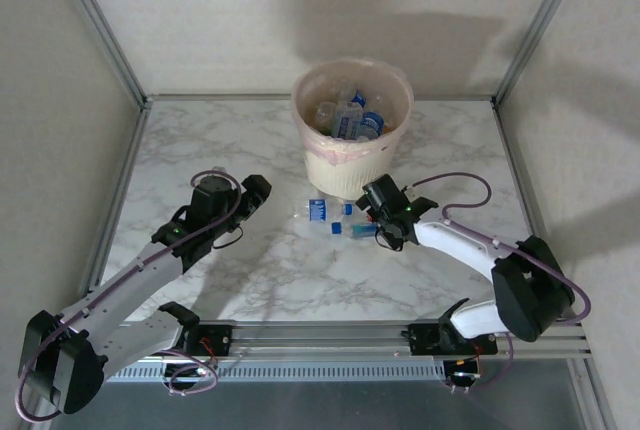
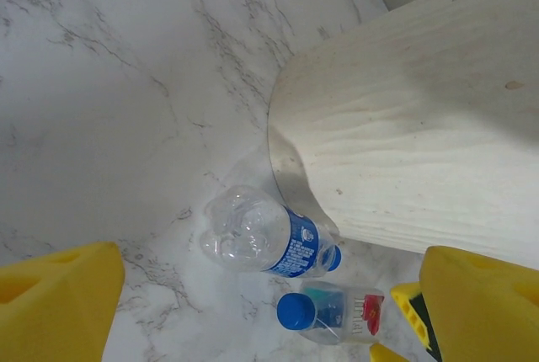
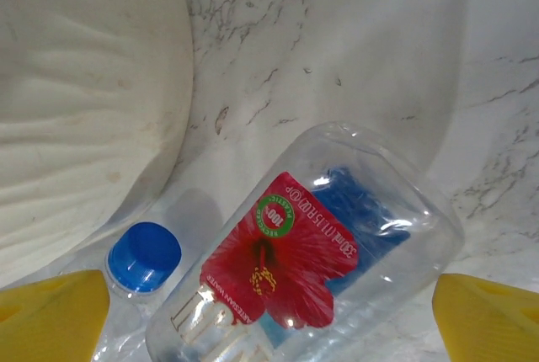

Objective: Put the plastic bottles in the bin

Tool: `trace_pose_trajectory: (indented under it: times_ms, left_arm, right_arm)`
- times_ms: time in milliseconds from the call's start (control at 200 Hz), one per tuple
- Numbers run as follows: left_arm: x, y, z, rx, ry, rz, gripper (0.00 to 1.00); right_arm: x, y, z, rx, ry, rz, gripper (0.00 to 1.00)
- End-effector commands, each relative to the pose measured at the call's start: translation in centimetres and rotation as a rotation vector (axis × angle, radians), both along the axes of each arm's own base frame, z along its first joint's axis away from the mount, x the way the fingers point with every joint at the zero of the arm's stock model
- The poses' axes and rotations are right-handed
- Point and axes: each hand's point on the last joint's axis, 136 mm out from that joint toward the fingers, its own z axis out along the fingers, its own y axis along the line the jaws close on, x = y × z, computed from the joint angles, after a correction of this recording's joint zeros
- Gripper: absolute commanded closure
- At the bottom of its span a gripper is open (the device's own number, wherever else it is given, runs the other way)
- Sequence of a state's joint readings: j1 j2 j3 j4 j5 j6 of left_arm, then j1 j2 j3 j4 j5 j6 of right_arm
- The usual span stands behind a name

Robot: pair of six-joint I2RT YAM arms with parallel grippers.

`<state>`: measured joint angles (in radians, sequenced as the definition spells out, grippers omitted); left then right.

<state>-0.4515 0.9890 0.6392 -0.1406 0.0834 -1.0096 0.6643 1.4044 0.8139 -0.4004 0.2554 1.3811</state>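
Observation:
The cream bin [image 1: 350,155] stands at the back centre of the table, with several bottles [image 1: 352,118] inside it. Two bottles lie on the marble just in front of it. One is clear with a blue label [image 1: 318,209] [image 2: 269,240]; its blue cap [image 3: 143,257] rests close to the bin wall [image 3: 84,101]. The other is a squarish clear bottle with a red flower label [image 1: 356,231] [image 3: 295,252] and a blue cap [image 2: 296,311]. My right gripper [image 1: 374,222] [image 3: 269,320] is open, its yellow fingers on either side of this bottle. My left gripper [image 1: 260,190] [image 2: 269,311] hangs open to the left of both bottles.
The bin wall [image 2: 421,126] rises right beside both bottles. A yellow and black finger of the right gripper [image 2: 413,307] shows in the left wrist view. Metal frame posts and grey walls enclose the marble table [image 1: 200,150].

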Motion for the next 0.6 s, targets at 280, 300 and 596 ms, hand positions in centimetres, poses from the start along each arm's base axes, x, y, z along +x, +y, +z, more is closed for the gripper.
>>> trace_pose_trajectory:
  times_ms: [280,300,596]
  left_arm:
    - [0.4,0.7,0.5,-0.005,-0.023,0.004,0.10]
    - [0.4,0.7,0.5,-0.006,-0.023,0.004,0.10]
    - [0.3,0.8,0.6,-0.006,-0.024,0.003,0.10]
  right_arm:
    - [-0.4,-0.3,-2.4,-0.014,0.065,-0.037,0.01]
    - [-0.4,-0.4,-2.5,-0.018,0.068,-0.037,0.01]
    - [-0.2,0.0,-3.7,-0.047,0.098,0.007,0.01]
